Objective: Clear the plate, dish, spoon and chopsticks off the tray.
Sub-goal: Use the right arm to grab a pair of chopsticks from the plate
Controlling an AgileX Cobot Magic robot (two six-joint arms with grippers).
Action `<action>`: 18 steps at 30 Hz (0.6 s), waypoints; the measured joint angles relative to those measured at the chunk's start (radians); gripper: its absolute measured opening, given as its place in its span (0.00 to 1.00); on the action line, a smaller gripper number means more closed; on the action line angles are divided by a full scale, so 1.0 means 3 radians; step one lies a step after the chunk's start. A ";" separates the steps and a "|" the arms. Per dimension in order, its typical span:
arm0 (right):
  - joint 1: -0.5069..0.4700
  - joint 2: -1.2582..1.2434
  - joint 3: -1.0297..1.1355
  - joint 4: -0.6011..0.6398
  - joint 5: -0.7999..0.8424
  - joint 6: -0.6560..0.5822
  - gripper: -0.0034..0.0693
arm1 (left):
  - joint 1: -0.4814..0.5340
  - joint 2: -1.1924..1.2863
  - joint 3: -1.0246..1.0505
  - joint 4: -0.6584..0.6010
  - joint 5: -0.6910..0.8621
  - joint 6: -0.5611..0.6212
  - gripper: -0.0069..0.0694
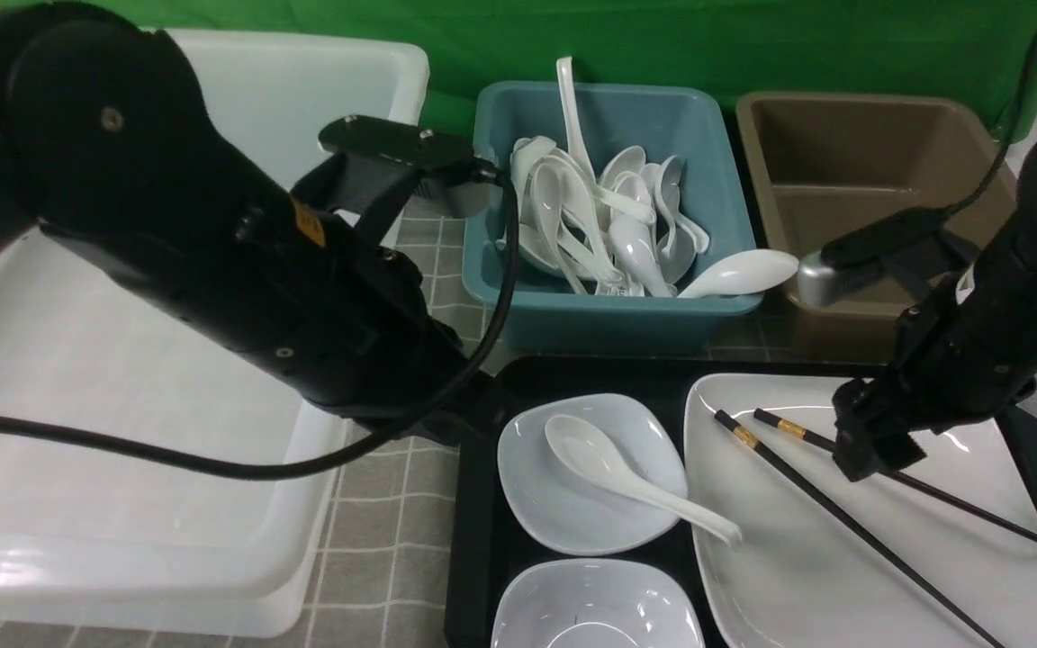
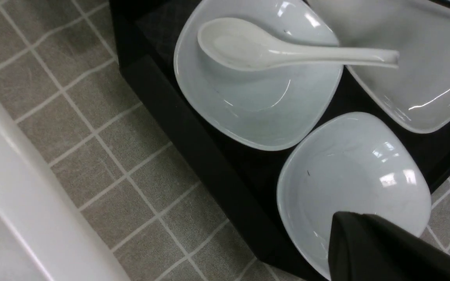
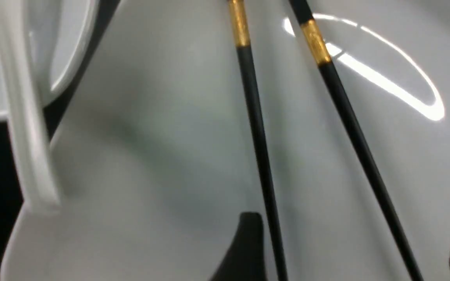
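The chopsticks [image 1: 843, 517] are laid on the plate [image 1: 807, 576] in the tray [image 1: 473, 540], straddled by the wide-spread right end effector [image 3: 354, 246]. The spoon [image 1: 608, 472] is rested in a dish [image 1: 554, 513]; the left end effector [image 2: 365, 242] is closed, empty.

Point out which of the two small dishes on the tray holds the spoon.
The far dish, nearer the teal tub: the spoon lies in it. The near dish is empty.

**White ware, black tray, gold trim**

The tray [image 1: 475, 522] is black. The plate [image 1: 807, 576], dish [image 1: 554, 513] and spoon [image 1: 586, 450] are glossy white. The chopsticks [image 3: 256, 117] are black with gold bands. One tub [image 1: 608, 319] is teal, the other tub [image 1: 843, 153] brown. The surface [image 1: 383, 522] has grey-beige tiles with a pale grid.
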 joint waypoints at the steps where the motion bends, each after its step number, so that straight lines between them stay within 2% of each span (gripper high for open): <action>1: 0.0000 0.0095 0.0000 0.0019 -0.0101 -0.0011 0.98 | 0.0000 0.0000 -0.0009 0.0003 -0.0028 -0.0004 0.10; 18: 0.0108 0.0652 -0.0009 0.0022 -0.0552 -0.0094 1.00 | 0.0000 0.0000 -0.0011 0.0018 -0.0113 -0.0012 0.10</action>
